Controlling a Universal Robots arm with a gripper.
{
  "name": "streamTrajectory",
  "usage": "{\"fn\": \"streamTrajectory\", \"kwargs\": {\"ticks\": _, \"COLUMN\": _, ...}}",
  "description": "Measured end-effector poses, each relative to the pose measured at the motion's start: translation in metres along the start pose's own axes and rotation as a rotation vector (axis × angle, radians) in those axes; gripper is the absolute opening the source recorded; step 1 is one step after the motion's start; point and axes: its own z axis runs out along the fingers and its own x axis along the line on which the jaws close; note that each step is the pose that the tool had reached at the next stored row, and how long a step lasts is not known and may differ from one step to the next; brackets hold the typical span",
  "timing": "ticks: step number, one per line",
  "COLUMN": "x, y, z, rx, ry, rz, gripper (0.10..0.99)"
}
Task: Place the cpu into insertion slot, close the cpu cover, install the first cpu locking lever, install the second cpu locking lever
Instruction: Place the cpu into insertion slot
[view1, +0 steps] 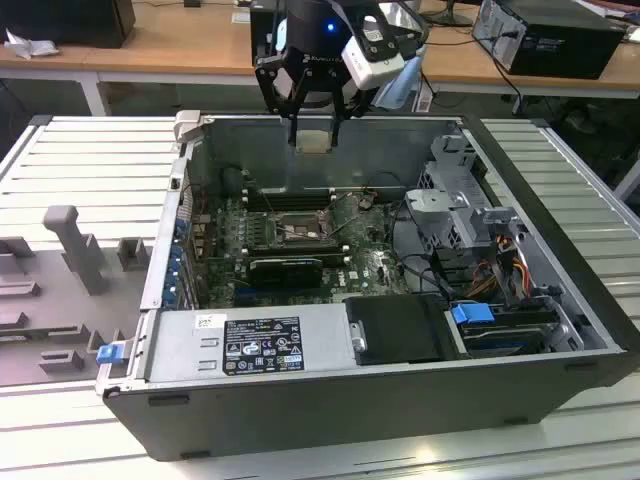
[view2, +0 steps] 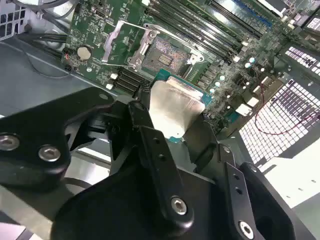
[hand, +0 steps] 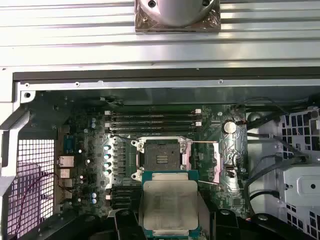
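Alignment matters most here, I think: I would keep the cpu flat, its edges parallel to the slot, and correct any twist while there is room. The cpu hangs high over the slot, well apart from it. The claw is wide open, pinching the cpu by two opposite edges.

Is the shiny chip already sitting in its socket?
No, the gripper holds the chip up off the board, and the socket is open with no chip in it.
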Motion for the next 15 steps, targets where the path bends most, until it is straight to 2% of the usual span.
{"fn": "streamTrajectory", "kwargs": {"ticks": 2, "x": 0.0001, "y": 0.0000, "z": 0.0001, "rx": -0.001, "ry": -0.0031, "rz": 0.035, "gripper": 0.529}}
{"fn": "streamTrajectory", "kwargs": {"ticks": 5, "x": 0.0001, "y": 0.0000, "z": 0.0002, "rx": -0.001, "ry": -0.0052, "rz": 0.059, "gripper": 0.529}}
{"fn": "streamTrajectory", "kwargs": {"ticks": 15, "x": 0.0001, "y": -0.0003, "z": 0.0022, "rx": -0.001, "ry": -0.0051, "rz": 0.071, "gripper": 0.529}}
